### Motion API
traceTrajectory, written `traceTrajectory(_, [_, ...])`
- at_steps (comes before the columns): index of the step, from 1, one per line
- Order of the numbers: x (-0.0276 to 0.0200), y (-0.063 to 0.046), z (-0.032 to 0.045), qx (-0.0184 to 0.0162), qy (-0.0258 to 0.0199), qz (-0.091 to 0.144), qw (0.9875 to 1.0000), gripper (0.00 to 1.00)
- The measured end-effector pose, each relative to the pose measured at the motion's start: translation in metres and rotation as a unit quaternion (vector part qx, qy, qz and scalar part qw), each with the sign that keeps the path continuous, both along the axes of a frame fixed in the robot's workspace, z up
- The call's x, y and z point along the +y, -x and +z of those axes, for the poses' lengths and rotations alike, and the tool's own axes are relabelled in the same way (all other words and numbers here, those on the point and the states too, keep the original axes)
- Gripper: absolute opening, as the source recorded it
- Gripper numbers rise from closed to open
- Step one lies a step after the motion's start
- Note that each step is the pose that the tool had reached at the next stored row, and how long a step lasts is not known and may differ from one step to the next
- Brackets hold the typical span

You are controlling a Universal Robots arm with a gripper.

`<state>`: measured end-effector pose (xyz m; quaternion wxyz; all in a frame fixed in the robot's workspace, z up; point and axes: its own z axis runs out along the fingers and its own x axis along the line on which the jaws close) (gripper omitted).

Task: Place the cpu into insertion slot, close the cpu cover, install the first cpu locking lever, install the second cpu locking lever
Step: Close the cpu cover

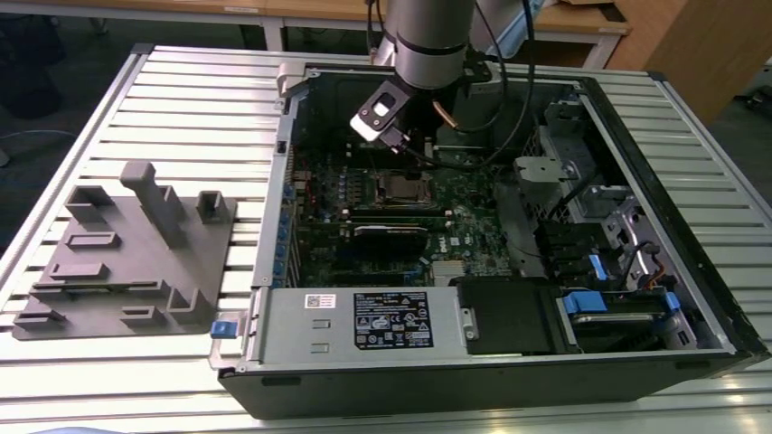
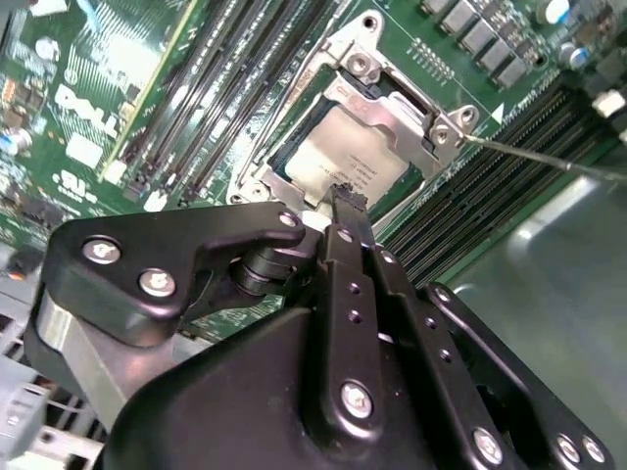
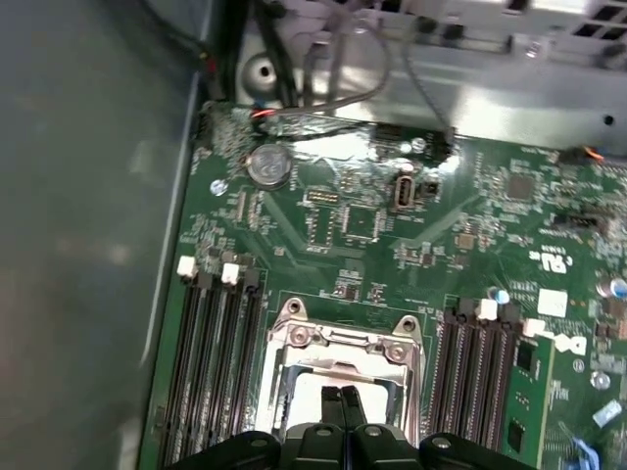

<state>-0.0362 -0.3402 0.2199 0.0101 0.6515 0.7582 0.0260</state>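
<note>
Your pincer (image 3: 340,398) tips together, just above the cpu (image 2: 333,157), cpu cover (image 2: 404,113) down around it, thin lever (image 2: 549,160) sticking out

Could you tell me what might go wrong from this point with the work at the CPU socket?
1. The shut tool sits at the edge of the cpu cover, close above the cpu. A slip could scrape the chip or the board around it.
2. A thin locking lever juts out over the memory slots, seemingly unlatched. It might spring aside or leave the cover loose.
</note>
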Motion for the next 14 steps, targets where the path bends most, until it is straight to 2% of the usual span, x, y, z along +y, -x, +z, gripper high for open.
traceTrajectory(4, [0.0, 0.0, -0.0006, 0.0, 0.0, 0.035, 0.9994, 0.11])
traceTrajectory(7, [0.0, 0.0, -0.001, 0.0, 0.0, 0.06, 0.9982, 0.11])
traceTrajectory(9, [0.0, 0.0, -0.0012, 0.0, 0.0, 0.079, 0.9969, 0.11])
traceTrajectory(10, [0.0, 0.0, -0.0015, 0.0, 0.0, 0.096, 0.9954, 0.11])
traceTrajectory(14, [0.0, 0.0, -0.002, 0.0, 0.0, 0.131, 0.9913, 0.11])
